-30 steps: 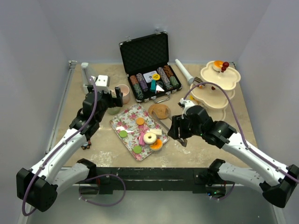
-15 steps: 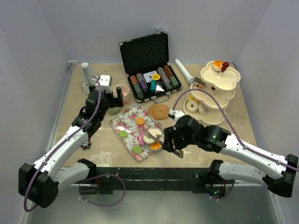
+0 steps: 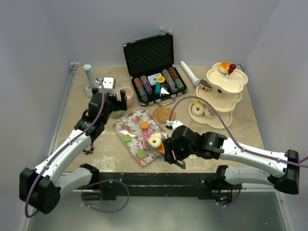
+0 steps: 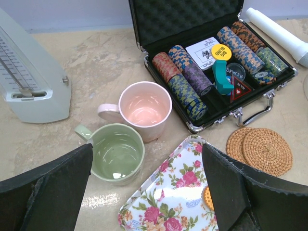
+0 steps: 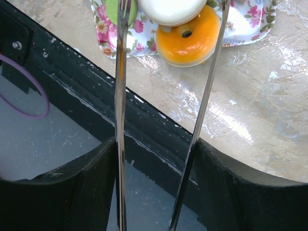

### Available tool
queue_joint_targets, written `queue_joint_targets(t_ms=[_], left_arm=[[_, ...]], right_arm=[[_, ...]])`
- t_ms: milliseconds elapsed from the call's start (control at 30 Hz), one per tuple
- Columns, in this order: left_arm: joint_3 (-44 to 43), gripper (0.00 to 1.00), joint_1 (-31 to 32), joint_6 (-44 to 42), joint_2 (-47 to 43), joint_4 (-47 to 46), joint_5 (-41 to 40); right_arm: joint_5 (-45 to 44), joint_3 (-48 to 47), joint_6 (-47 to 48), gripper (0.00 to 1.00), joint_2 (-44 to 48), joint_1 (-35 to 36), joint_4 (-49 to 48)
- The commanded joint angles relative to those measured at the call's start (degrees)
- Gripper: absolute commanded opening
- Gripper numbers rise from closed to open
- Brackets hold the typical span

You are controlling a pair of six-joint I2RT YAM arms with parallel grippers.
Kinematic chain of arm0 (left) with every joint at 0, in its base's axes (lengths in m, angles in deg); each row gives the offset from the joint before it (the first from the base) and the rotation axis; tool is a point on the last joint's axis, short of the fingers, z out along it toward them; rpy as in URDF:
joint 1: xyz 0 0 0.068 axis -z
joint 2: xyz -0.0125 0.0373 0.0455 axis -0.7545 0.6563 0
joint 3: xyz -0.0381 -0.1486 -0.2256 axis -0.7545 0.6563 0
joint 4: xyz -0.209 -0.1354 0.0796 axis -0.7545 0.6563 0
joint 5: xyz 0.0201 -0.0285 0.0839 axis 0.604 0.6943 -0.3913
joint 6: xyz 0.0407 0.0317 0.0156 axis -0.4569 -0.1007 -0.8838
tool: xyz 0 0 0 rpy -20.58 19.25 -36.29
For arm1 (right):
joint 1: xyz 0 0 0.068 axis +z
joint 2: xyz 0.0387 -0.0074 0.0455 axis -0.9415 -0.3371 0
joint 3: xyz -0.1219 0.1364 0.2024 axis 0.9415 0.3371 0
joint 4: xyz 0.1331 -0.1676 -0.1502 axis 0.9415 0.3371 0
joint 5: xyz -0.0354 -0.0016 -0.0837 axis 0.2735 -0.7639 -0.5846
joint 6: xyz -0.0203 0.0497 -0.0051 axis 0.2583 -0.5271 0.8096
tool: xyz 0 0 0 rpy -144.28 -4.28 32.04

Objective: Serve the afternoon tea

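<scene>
Two toy donuts sit at the near corner of the floral tray [image 3: 133,121], centre of the top view: a white donut [image 5: 172,9] stacked partly over an orange donut [image 5: 190,42]. Metal tongs [image 5: 120,96] straddle both, one blade on each side, tips not visibly touching. Right gripper [image 5: 157,159] clamped on the tongs, a blade against each inner finger face.

More treats on the tray: green macarons [image 3: 127,137], one orange disc [image 3: 144,125], a pink piece; kinds unclear at this size.

Three-tier stand [image 3: 226,123] at upper right of the top view. Top tier: orange piece with dark red balls. Middle tier: a cake slice [image 3: 205,85]. Bottom tier: two pale ring-shaped pieces [image 3: 197,109].

Pink cup [image 4: 144,108] and green cup [image 4: 118,154] upright, just beside each other, left of the tray, both empty. Left gripper [image 4: 147,163] hangs above them, fingers wide apart, holding nothing.

Behind, on the bench [image 3: 219,144]: open poker case [image 4: 192,19] with rows of chips, wicker coasters [image 4: 260,149] to its lower right, a white wedge-shaped device [image 4: 29,77] at far left.
</scene>
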Motion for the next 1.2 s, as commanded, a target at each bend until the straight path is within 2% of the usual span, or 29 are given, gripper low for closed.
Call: queue_joint_targets(t_ms=[0,133,300,467,567,633,967,1167], left_arm=[[-2.91,1.0,0.23,-0.79,0.06,-1.52,-0.07],[-2.91,1.0,0.23,-0.79,0.06,-1.52,-0.07],[-2.91,1.0,0.23,-0.79,0.06,-1.52,-0.07],[-2.99,1.0,0.23,-0.79,-0.03,-1.52,0.02],[-3.0,1.0,0.23,-0.7,0.06,-1.52,0.28],[-3.0,1.0,0.23,-0.61,0.15,-1.52,0.45],[-3.0,1.0,0.23,-0.52,0.32,-1.61,0.8],[-3.17,1.0,0.23,-0.26,-0.2,-1.52,1.42]], right_arm=[[-3.22,-2.94,-0.62,0.62,-0.68,1.06,0.03],[-4.79,-3.56,-0.97,0.58,-1.47,1.59,-0.41],[-7.25,-5.31,-1.84,0.46,-2.26,1.94,0.55],[-13.85,-10.58,-6.32,0.39,-2.7,2.03,4.76],[-20.94,-15.84,-7.3,0.37,-3.48,1.33,7.22],[-23.6,-19.89,-4.68,0.37,-4.54,-1.9,8.11],[-24.23,-31.58,16.59,0.35,-7.88,-30.2,-0.23],[-23.52,-35.55,18.8,0.35,-7.97,-35.4,-0.15]])
